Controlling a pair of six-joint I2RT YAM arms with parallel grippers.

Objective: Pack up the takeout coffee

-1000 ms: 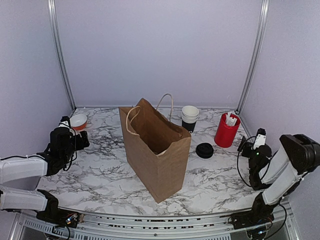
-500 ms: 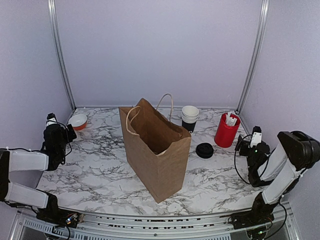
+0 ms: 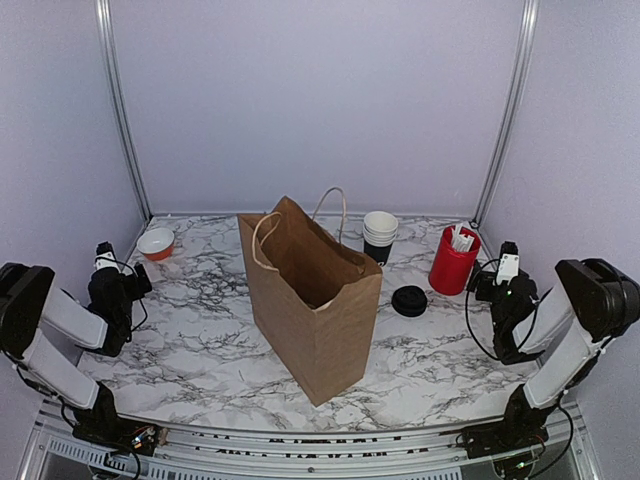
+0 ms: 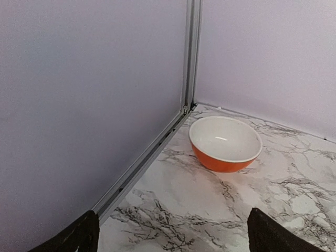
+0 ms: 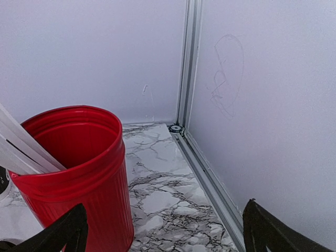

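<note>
The stack of cups [image 3: 380, 234] and the lid [image 3: 409, 300] sit right of the open paper bag [image 3: 312, 300], while the left claw [image 3: 112, 270] and right claw [image 3: 500, 277] are wide apart and hold nothing, so I can't tell the step.

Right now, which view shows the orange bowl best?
The left wrist view: the bowl sits close and unblocked, white inside, nothing in it. The top view shows it small in the far-left corner. The right wrist view misses it, showing the red can instead.
</note>
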